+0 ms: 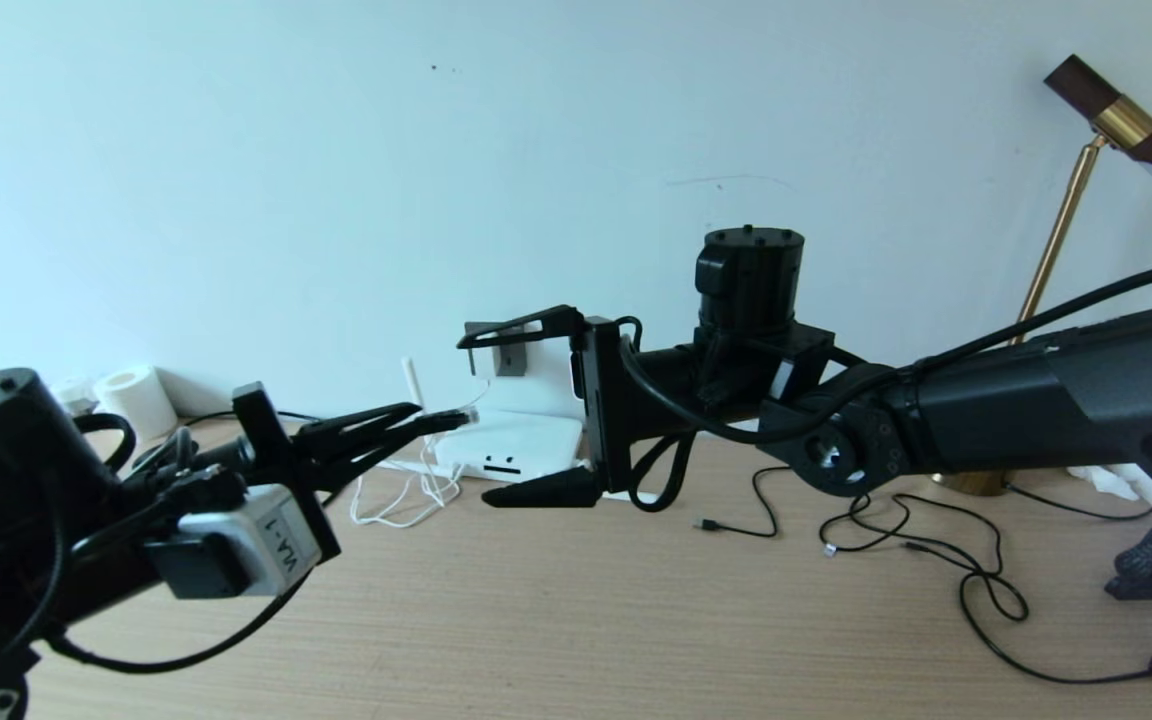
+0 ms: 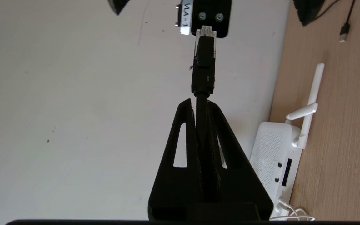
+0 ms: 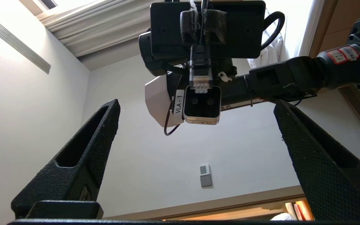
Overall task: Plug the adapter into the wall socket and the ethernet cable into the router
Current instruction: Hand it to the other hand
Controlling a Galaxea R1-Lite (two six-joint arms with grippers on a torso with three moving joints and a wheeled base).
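Your left gripper [image 1: 436, 420], mid-left of the head view, is clamped on the ethernet cable [image 2: 202, 67], plug tip in mid-air, pointing toward the right gripper. The right gripper [image 1: 511, 415], jaws wide apart, is in mid-air at centre, open toward the plug.

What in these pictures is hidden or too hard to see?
- Wall socket: its plate sits behind the open right pincer in the head view; whether the adapter is in it cannot be told.
- Router: partly covered by that pincer in the head view; cut off by the left pincer in the left wrist view.
- Ethernet cable: only its plug end shows past the shut left pincer; its loop is out of view.
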